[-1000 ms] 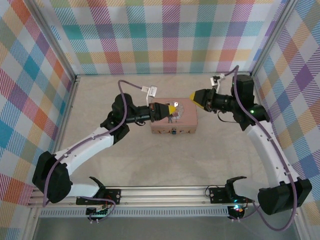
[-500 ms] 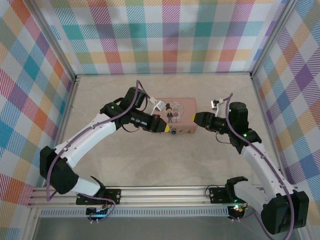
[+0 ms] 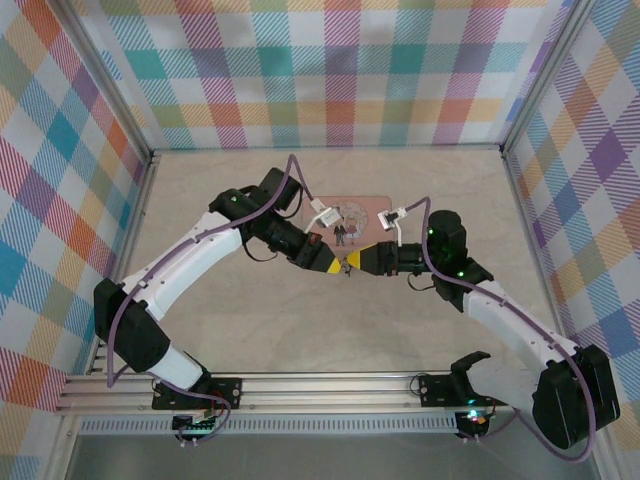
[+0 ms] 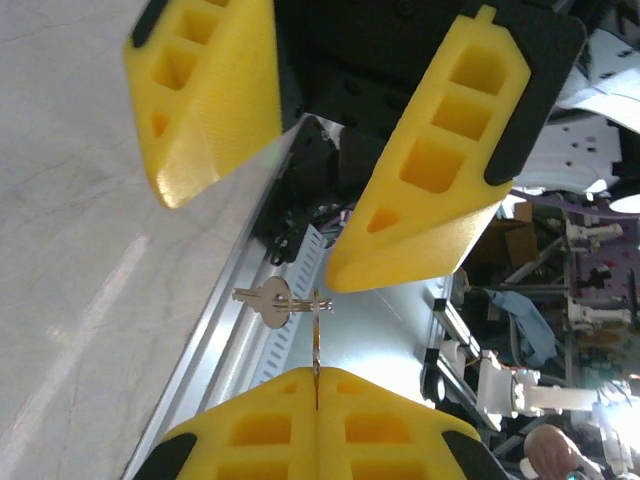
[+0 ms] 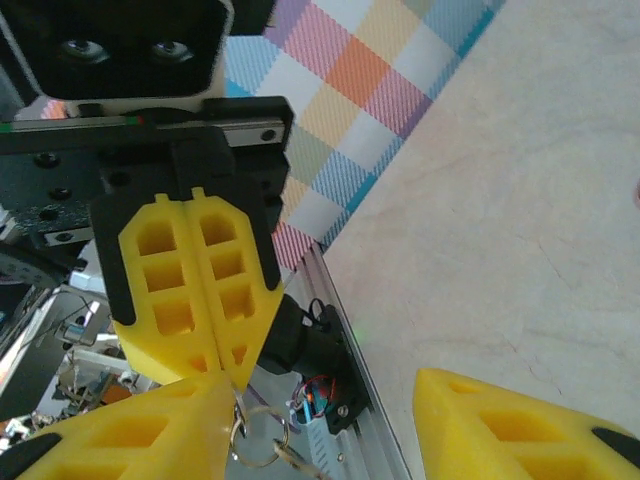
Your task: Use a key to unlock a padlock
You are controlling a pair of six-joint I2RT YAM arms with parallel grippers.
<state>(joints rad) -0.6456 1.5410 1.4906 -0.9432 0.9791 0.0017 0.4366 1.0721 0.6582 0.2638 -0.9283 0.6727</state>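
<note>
The left gripper (image 3: 330, 264), at 6 o'clock of the pink tin (image 3: 362, 212), has its fingers pressed together on the key (image 4: 268, 297), which juts from their tips above the table (image 3: 300, 330). From 3 o'clock the right gripper (image 3: 356, 260) faces it tip to tip, fingers spread, with the key at their mouth. This looks like a handover. Next, the right fingers need to close squarely on the key before the left lets go.
</note>
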